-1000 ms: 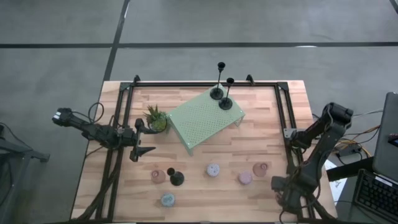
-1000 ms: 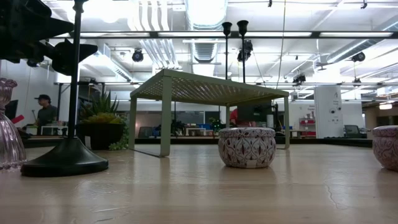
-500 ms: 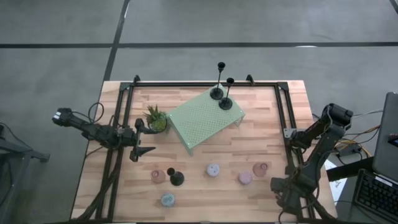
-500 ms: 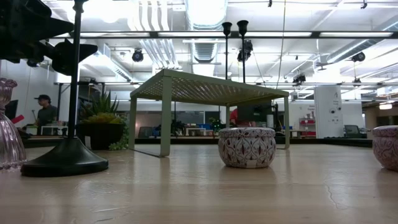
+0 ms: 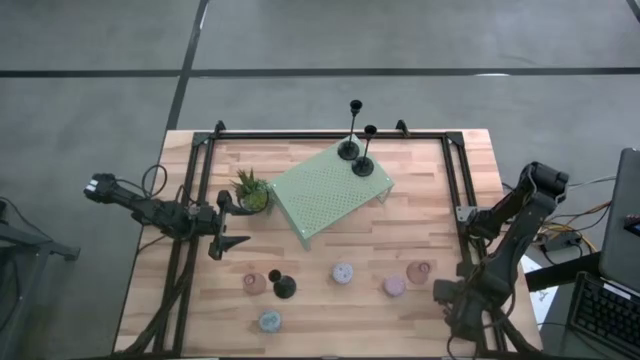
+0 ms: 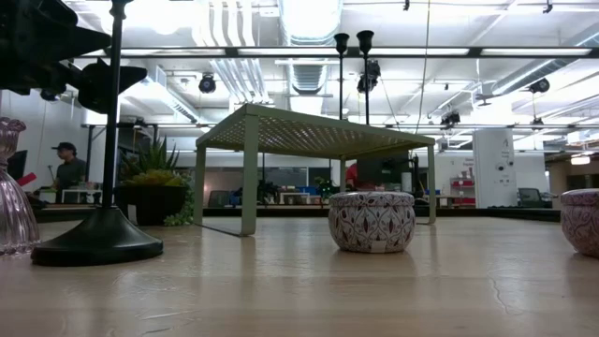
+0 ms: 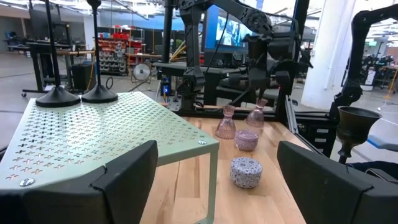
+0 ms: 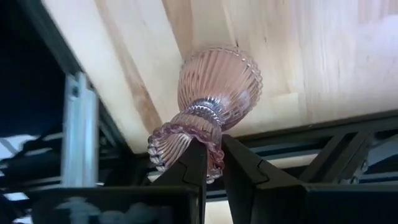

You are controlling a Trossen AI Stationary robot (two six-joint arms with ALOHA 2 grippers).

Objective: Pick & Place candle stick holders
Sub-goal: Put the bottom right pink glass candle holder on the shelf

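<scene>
Two slim black sticks [image 5: 356, 155] stand on the pale green perforated stand [image 5: 325, 190]. A third black stick [image 5: 283, 287] stands on the table beside a pink glass cup [image 5: 255, 283]. Pastel pucks [image 5: 343, 272] and another pink cup [image 5: 418, 271] stand along the near side. My left gripper [image 5: 232, 226] is open and empty, between the potted plant [image 5: 250, 192] and the third stick. My right gripper [image 5: 443, 292], at the table's near right corner, is shut on a ribbed pink glass cup [image 8: 214, 93]. My right gripper pinches the pink glass cup by its flared, scalloped end [image 8: 186, 144] between the two fingers [image 8: 198, 165]. The ribbed bowl end [image 8: 221, 78] points away from the fingers, over the table's bare wood. Whether any part rests on the table, I cannot tell.
A black metal frame [image 5: 200, 190] runs along the table's left, far and right sides. The green stand takes up the far middle. Bare wood [image 5: 420, 200] lies between the stand and the right rail. In the low view a person [image 6: 65, 168] sits in the room behind.
</scene>
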